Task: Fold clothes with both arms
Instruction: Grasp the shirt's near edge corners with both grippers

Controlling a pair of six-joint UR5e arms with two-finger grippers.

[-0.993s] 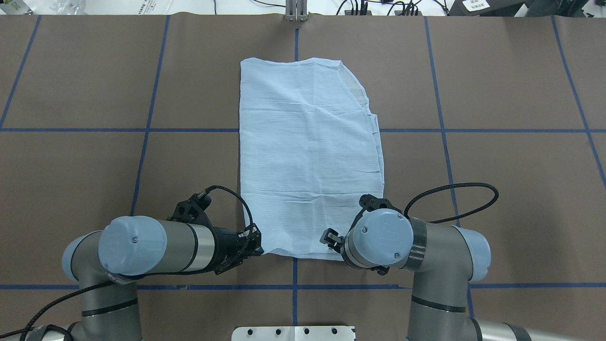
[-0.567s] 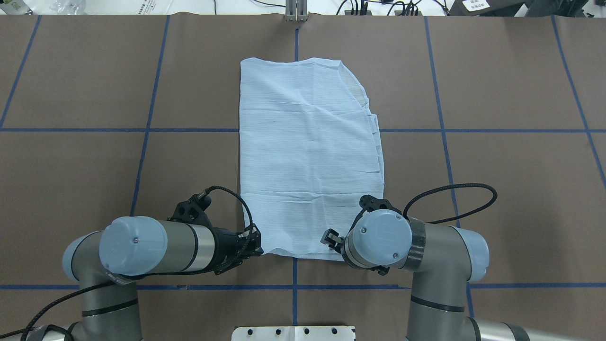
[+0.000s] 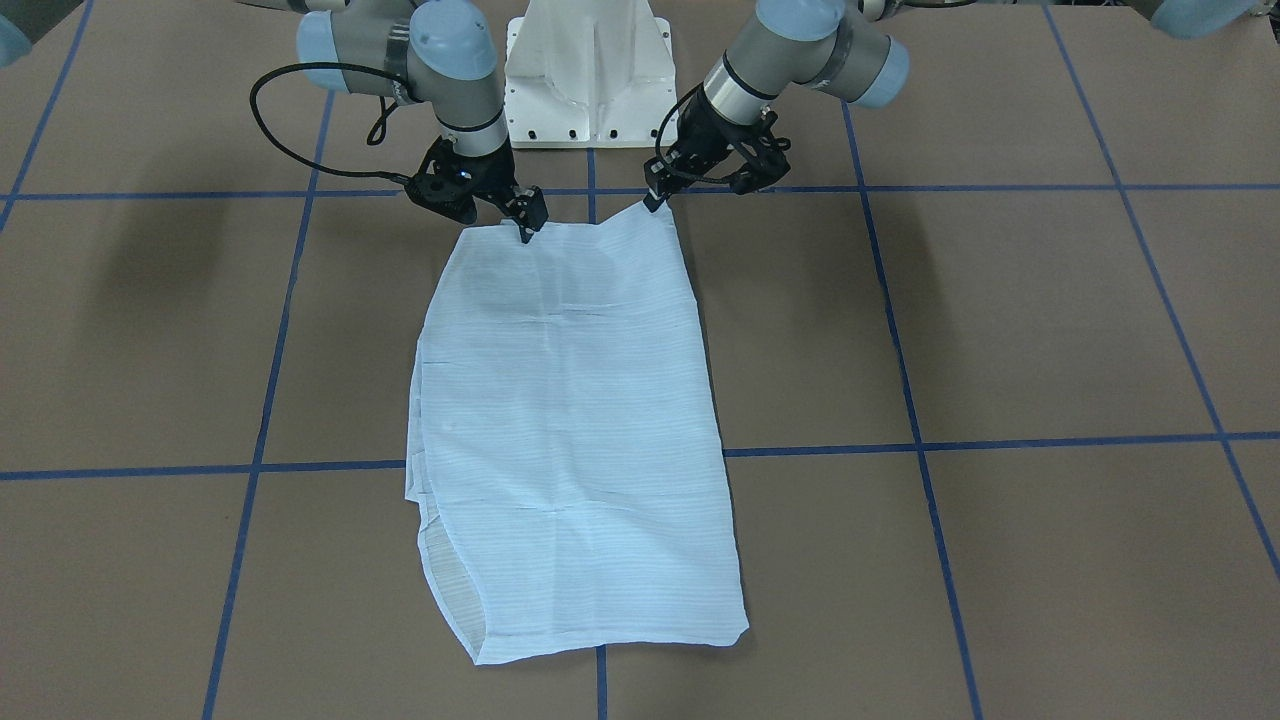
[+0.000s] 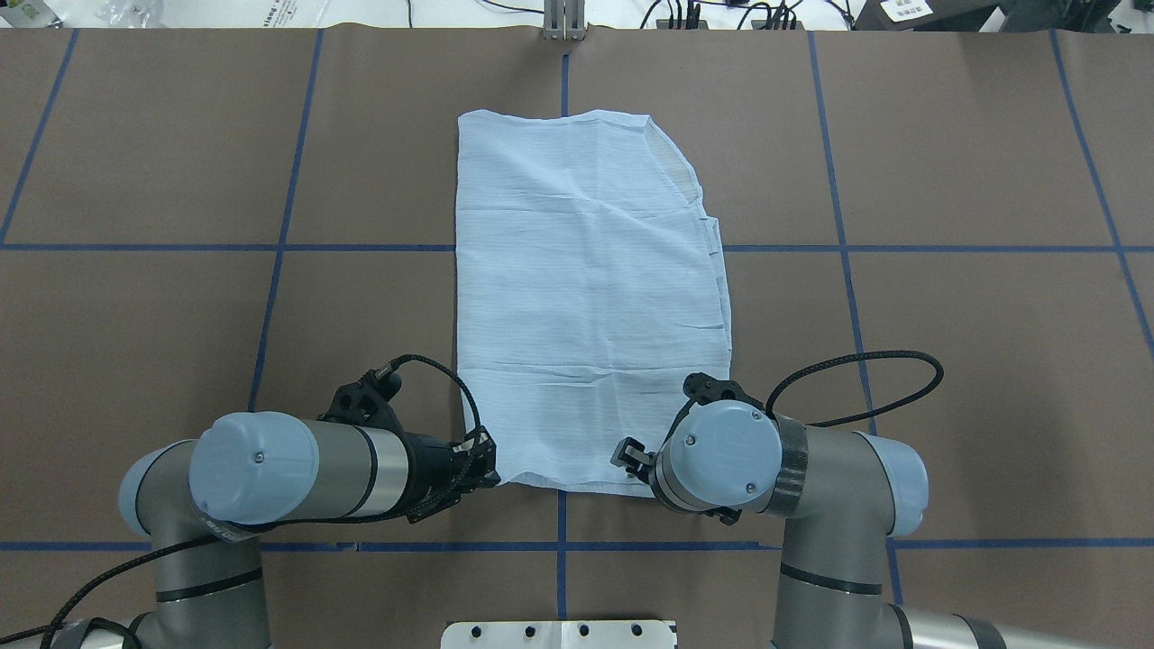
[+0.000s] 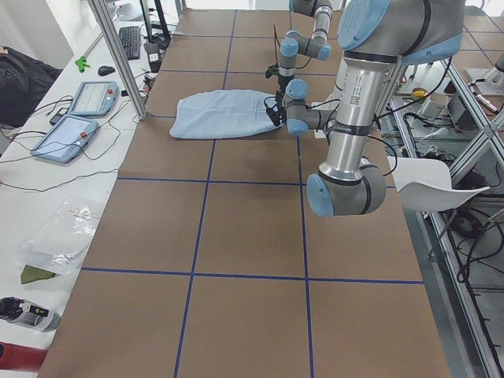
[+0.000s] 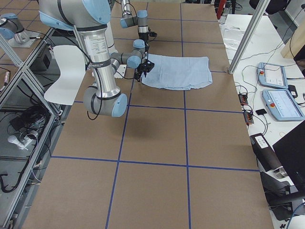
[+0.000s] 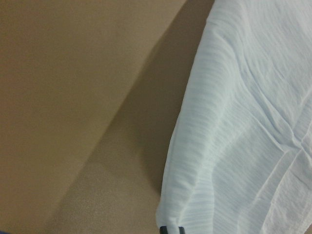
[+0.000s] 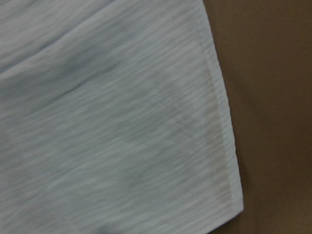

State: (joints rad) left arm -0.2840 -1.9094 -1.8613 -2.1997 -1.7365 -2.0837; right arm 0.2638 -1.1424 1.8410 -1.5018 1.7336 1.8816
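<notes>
Left gripper (image 3: 652, 203) was pinched shut on one near corner of the shirt (image 3: 570, 420); my right gripper (image 3: 526, 232) touched the same hem, though I couldn't tell its grip.

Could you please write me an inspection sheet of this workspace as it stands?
Surface: brown table with blue grid lines.
Job's things: shirt lies flat, folded to a long strip.
Clutter: nothing seen.
Grippers: left gripper looks shut on the shirt's robot-side corner; right gripper on the same edge, state unclear.
Cables: black cable loops at each wrist.
Surroundings: white base; two tablets on the side bench.
</notes>
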